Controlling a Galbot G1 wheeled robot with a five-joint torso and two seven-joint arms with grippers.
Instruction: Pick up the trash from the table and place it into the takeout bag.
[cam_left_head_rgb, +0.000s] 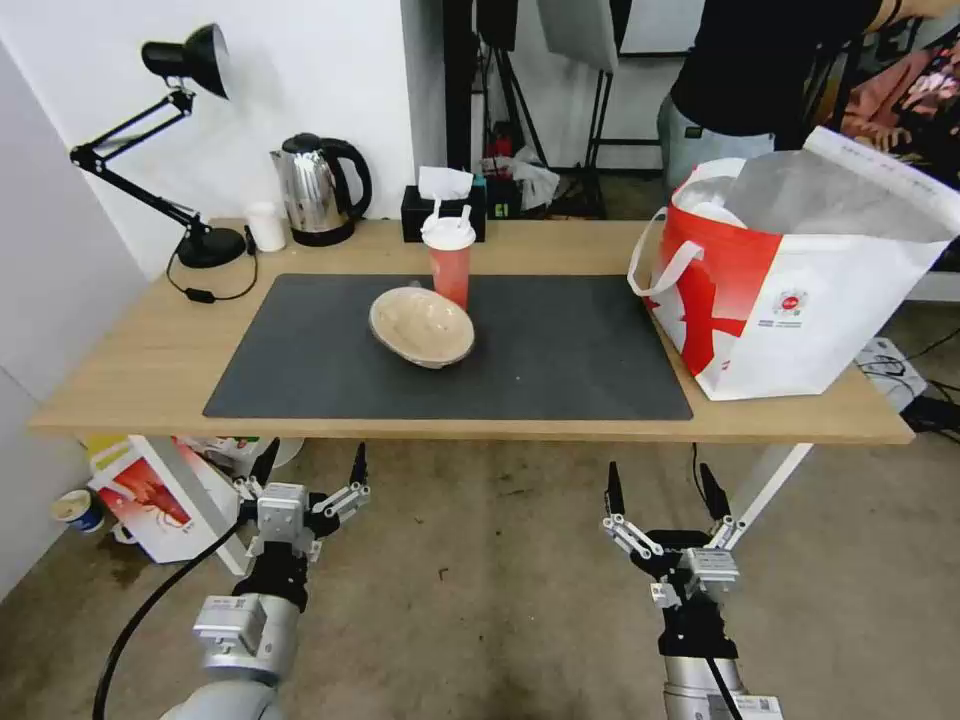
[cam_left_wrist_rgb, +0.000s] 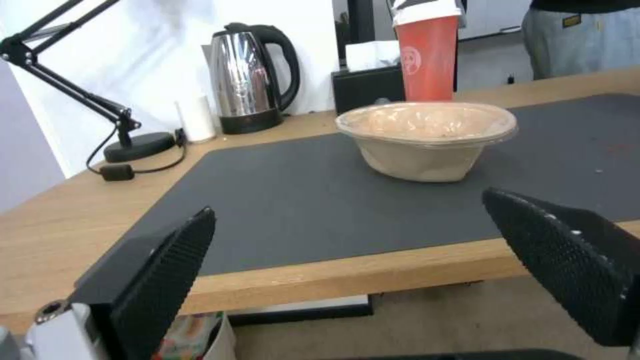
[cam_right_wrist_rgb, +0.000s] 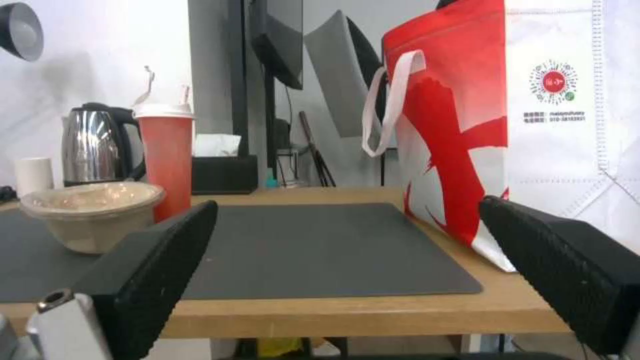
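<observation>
— Where did things stand when you looked in?

— Both arms hung low, off the near edge of the table (cam_left_head_rgb: 150, 370). The left gripper (cam_left_head_rgb: 312, 470) sat below the near-left part of the edge, the right gripper (cam_left_head_rgb: 662, 488) below the near-right, and both had their jaws spread wide with nothing between them. On the grey mat (cam_left_head_rgb: 560, 350) the beige paper bowl (cam_left_head_rgb: 421, 326) lay near the middle, tilted a little, with the red cup (cam_left_head_rgb: 449, 262) just behind it on the far side. The takeout bag (cam_left_head_rgb: 800, 290) stood open at the right end, mouth up.

— And the white bowl with the scraps?

— I couldn't place it. Something pale showed inside the bag's mouth — possibly that bowl, but the foil lining hid most of it, so I wouldn't swear to it.

— How would you have taken the paper bowl?

— With the left arm, I judged. From the left wrist camera the bowl (cam_left_wrist_rgb: 427, 142) sat ahead but right of centre, towards the right finger. I'd have come over its near rim and pinched the wall, gently, since thin paper would likely buckle. The cup stood so close behind that a deep reach risked tipping it.

— Anything else unclear?

— The cup's (cam_left_wrist_rgb: 427, 55) lid was cut off in the left wrist view, and I couldn't see how full the bag was.
</observation>
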